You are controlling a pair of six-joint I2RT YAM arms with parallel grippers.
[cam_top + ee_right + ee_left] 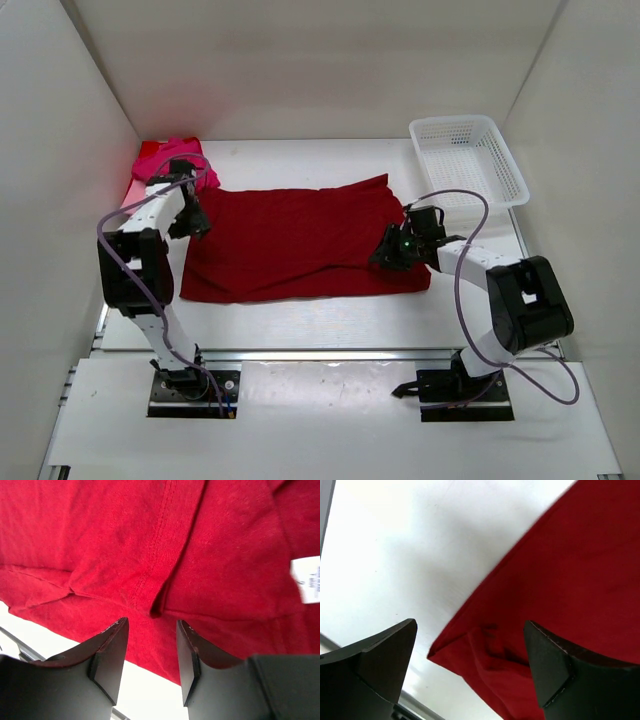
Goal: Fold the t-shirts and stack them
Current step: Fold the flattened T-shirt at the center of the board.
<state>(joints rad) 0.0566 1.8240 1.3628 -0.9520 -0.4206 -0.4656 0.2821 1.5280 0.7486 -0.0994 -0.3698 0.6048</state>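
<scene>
Left gripper [470,625] gapes wide, empty; right gripper [152,621] stands half-open, holding nothing. Crimson t-shirt [300,240] lies mid-table, apparently folded once. Pink t-shirts [165,155] sit bunched in the far-left corner, stacked on one another.

White arm links [150,205], black joint housings [530,300], purple cables [470,195], black pincer fingers [107,660].

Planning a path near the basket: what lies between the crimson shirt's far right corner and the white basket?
Nothing: a bare strip of table separates the crimson shirt from the basket, as the top view shows.
</scene>
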